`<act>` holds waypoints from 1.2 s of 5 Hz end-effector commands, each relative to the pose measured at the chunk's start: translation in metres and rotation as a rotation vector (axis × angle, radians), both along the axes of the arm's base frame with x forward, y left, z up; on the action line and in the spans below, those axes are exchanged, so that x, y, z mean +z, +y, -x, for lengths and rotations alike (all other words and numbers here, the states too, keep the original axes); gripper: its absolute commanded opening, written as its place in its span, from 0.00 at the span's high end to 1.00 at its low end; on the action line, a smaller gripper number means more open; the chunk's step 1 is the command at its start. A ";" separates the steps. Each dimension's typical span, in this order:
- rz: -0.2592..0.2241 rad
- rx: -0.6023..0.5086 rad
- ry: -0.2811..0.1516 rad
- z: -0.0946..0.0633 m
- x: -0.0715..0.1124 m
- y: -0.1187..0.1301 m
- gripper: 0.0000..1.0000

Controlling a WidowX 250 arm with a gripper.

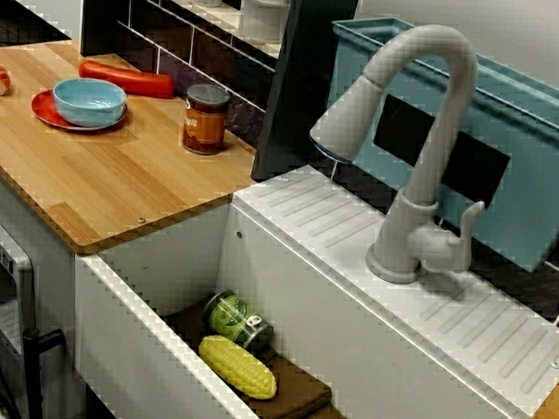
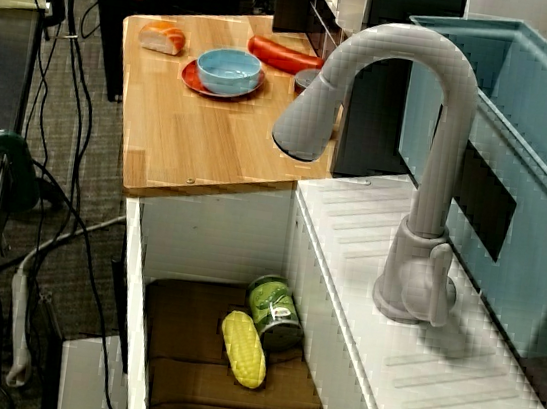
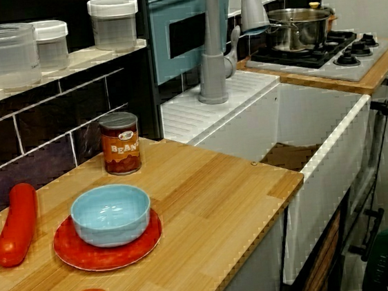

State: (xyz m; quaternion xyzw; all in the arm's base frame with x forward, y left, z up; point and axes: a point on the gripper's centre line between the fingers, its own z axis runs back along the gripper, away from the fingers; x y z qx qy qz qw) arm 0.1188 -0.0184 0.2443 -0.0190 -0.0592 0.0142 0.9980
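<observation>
Lying in sink [image 1: 171, 260]: corn [image 1: 238, 366] beside can [image 1: 238, 320].

We count two cans: a bean can [image 1: 205, 119] and a green can [image 1: 238, 321]. We count one corn cob [image 1: 236, 365], one blue bowl [image 1: 88, 100], one red plate [image 1: 43, 106], one faucet [image 1: 404, 235] and one pot [image 3: 298, 30]. We see two whole lidded jars [image 3: 113, 25].

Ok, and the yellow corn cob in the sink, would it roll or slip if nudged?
Probably rolls: the corn cob is rounded and lies on its side. The brown cloth under it may damp that, and the green can close beside it would likely block one side. Its glossy surface suggests stiff, light plastic.
</observation>
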 end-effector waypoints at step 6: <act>-0.337 -0.188 0.019 -0.088 -0.076 0.137 0.00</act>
